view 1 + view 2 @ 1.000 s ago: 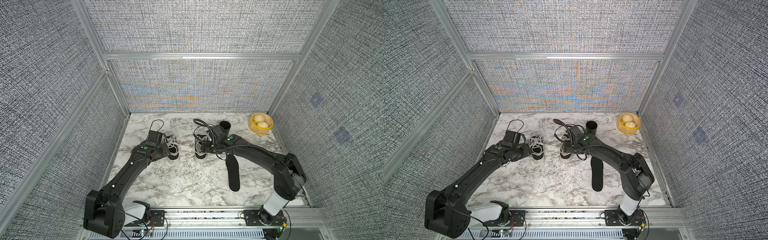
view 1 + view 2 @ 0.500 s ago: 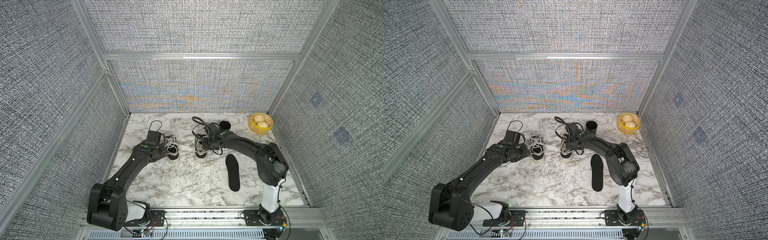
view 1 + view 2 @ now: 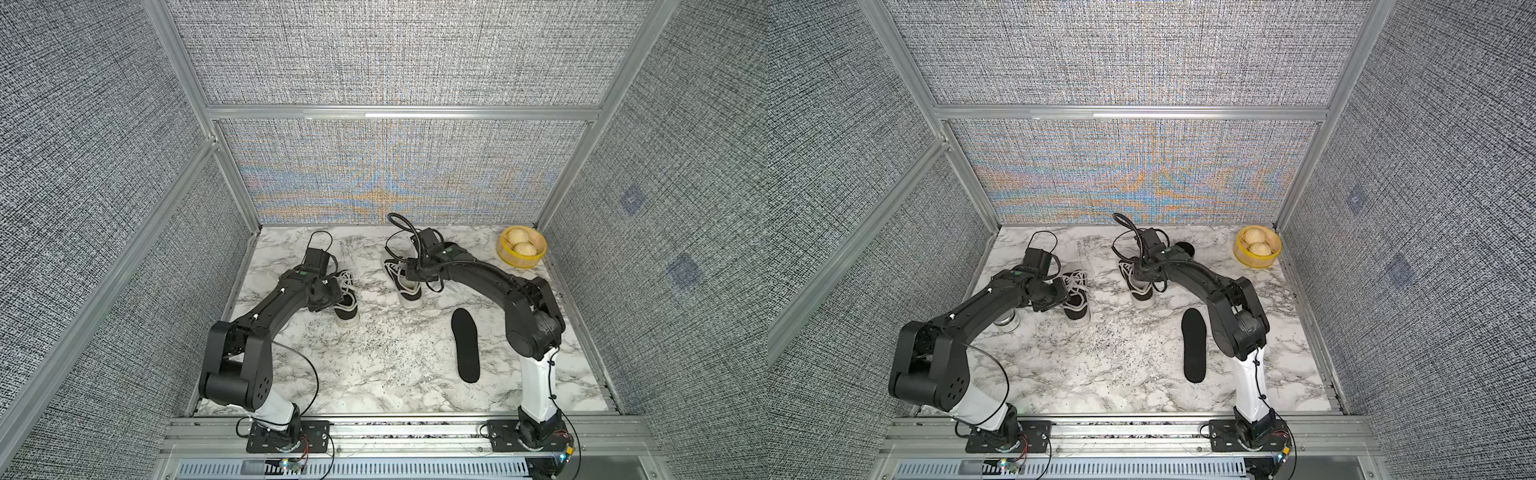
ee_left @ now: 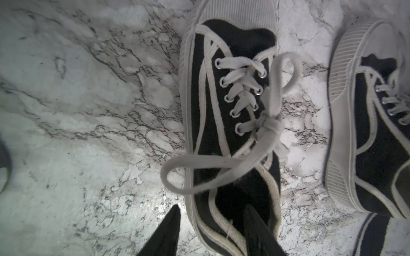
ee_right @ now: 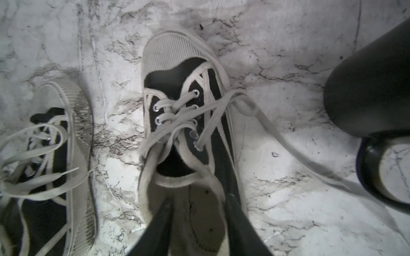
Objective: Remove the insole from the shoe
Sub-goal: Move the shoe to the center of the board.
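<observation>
Left gripper [image 4: 211, 208]: fingers spread, straddling heel wall of left shoe [image 4: 221, 110], one finger outside, one inside.
Right gripper [image 5: 199, 198]: fingers spread, tips in heel opening of right shoe [image 5: 173, 51], over pale bare floor inside.
Black insole [image 3: 465, 351]: flat on table [image 3: 374, 374], beside right arm, apart from both shoes.
Mug [image 5: 366, 88]: near right shoe.
Bowl [image 3: 521, 266]: back right corner.

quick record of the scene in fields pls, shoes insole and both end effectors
left shoe: upright, bow tied
right shoe: upright, laces loose
insole: flat on table, outside both shoes
left end effector: open, astride left shoe's side wall
right end effector: open, tips at right shoe's heel opening
extras: yellow bowl, black mug
</observation>
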`<act>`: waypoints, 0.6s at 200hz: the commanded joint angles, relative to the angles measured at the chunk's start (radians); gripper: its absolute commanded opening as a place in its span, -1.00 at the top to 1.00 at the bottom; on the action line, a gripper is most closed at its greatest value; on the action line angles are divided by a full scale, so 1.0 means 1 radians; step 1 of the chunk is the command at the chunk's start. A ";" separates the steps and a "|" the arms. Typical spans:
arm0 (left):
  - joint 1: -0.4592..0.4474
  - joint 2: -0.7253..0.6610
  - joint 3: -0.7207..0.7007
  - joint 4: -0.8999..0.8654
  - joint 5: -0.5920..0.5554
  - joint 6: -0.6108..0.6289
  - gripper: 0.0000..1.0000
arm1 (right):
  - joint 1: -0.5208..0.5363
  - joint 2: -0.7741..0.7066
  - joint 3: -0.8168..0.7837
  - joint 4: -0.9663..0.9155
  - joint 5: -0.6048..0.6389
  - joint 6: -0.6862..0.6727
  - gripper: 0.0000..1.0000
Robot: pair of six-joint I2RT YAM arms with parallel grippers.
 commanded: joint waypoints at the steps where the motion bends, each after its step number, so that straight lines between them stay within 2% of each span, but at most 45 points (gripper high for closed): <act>1: 0.002 0.045 0.019 -0.024 0.007 0.050 0.24 | 0.005 -0.080 -0.030 0.046 -0.011 -0.028 -0.06; 30: 0.001 0.102 0.043 -0.034 -0.010 0.088 0.65 | 0.010 -0.215 -0.154 0.075 -0.019 -0.033 -0.07; 58: 0.001 0.103 0.042 -0.030 0.020 0.110 1.00 | 0.019 -0.341 -0.292 0.102 -0.046 -0.006 -0.07; 94: -0.014 0.017 -0.038 -0.014 0.071 0.119 1.00 | 0.055 -0.468 -0.440 0.129 -0.082 0.032 -0.06; 120: -0.071 -0.088 -0.135 -0.013 0.081 0.107 1.00 | 0.086 -0.523 -0.518 0.139 -0.101 0.056 -0.06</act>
